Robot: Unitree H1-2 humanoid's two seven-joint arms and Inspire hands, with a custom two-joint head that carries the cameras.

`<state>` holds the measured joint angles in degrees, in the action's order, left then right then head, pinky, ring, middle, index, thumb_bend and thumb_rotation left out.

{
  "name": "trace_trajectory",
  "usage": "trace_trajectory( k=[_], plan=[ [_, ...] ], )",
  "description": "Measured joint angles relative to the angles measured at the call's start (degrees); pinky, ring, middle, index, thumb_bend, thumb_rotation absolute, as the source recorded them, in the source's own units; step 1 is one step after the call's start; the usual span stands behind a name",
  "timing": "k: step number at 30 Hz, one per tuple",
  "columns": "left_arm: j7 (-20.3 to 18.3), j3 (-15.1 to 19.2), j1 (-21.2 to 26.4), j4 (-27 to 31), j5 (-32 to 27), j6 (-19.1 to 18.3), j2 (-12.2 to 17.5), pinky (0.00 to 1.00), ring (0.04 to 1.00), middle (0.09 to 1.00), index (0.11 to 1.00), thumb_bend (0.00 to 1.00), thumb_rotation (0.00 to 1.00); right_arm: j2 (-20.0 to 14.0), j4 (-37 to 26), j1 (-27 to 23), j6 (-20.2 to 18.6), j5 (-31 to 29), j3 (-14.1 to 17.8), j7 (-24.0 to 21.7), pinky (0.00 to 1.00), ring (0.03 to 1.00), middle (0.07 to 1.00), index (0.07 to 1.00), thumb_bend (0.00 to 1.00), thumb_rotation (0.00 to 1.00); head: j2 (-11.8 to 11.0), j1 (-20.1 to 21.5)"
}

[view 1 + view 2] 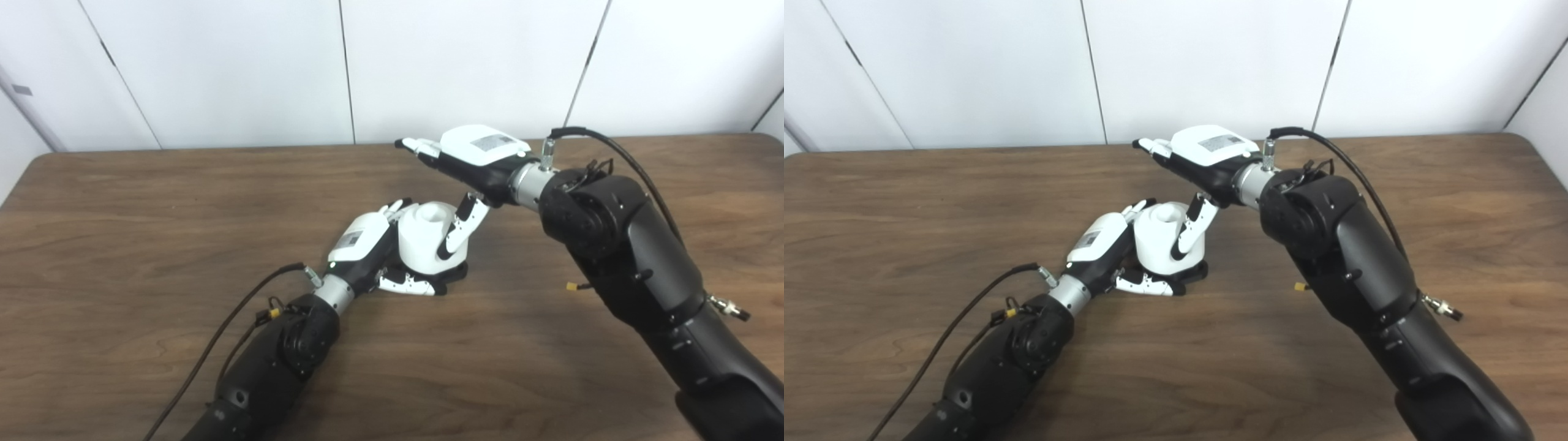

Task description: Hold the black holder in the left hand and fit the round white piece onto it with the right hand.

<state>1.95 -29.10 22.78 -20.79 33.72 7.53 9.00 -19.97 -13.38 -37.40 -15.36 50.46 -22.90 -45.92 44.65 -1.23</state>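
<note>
The round white piece (424, 240) sits on top of the black holder (456, 273), of which only the low base shows at the table. My left hand (366, 245) wraps around them from the left, its fingers curled along the front of the base and behind the white piece. My right hand (481, 160) hovers just above and behind. It is open, with the fingers stretched out to the left, and its thumb hangs down against the white piece's right side. The same group shows in the right eye view, around the white piece (1159, 242).
All of this stands near the middle of a brown wooden table (153, 214). A white panelled wall (245, 67) runs behind the far edge. Black cables trail from both forearms, and my right arm (637, 263) fills the near right.
</note>
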Motion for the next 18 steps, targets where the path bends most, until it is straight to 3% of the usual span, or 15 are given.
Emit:
trace_trajectory(
  k=[4,9,14,18],
  plan=[
    [0.0,0.02,0.0,-0.02,-0.03,0.02,0.03,1.0,1.0,0.932,0.481,0.52,0.06,-1.29,-0.31,-1.06,-1.2,0.04,-0.74,-5.98,0.75,0.918,1.0,1.0,1.0,0.27,0.0,0.44],
    [-0.02,0.01,0.02,-0.03,-0.18,0.09,0.12,1.0,1.0,0.932,0.481,0.52,0.06,-4.91,-1.02,-5.42,-5.14,-0.14,-2.45,-19.73,0.71,0.932,1.0,1.0,1.0,0.22,0.09,0.79],
    [-0.07,0.0,0.02,-0.02,-0.34,0.15,0.29,1.0,1.0,0.937,0.481,0.52,0.06,-8.92,-1.2,-7.2,-6.59,-2.25,-4.44,-20.89,0.66,0.92,1.0,1.0,1.0,0.19,0.26,0.79],
    [-0.31,0.01,0.04,0.03,-0.98,0.14,0.43,1.0,1.0,0.938,0.481,0.52,0.06,-10.31,-1.22,-7.21,-7.71,-5.18,-6.4,-20.89,0.67,0.928,1.0,1.0,1.0,0.18,0.26,0.97]
  ],
)
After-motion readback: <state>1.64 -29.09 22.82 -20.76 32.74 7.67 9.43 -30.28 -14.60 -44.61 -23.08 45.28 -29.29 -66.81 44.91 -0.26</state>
